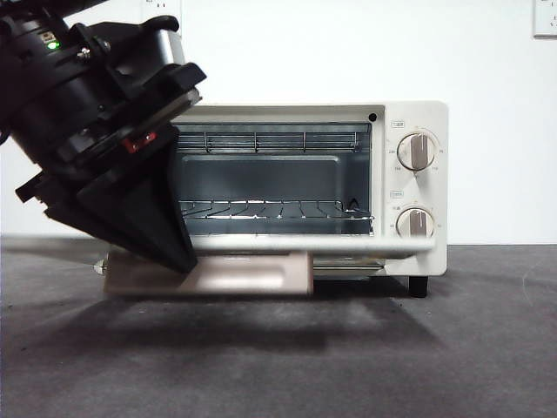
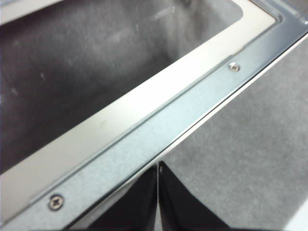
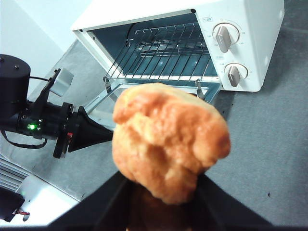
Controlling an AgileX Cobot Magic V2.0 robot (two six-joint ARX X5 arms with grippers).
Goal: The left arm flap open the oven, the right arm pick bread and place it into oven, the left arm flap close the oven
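Observation:
The cream-white oven (image 1: 409,117) stands open in the front view, its door (image 1: 348,246) folded down flat and the beige-brown handle (image 1: 209,277) at the front. The wire rack (image 1: 278,209) inside is bare. My left gripper (image 1: 178,254) is shut and empty, its tip at the left half of the door's front edge. In the left wrist view the jaws (image 2: 158,168) meet at the door's metal frame (image 2: 144,144). My right gripper (image 3: 163,190) is shut on the golden braided bread (image 3: 168,139), held in the air in front of the open oven (image 3: 255,48).
The oven sits on a dark grey table (image 1: 348,366) against a white wall. It has two round knobs (image 1: 417,151) on its right side. The left arm (image 3: 43,122) reaches in from the side of the door. A wall socket (image 1: 546,17) is at the upper right.

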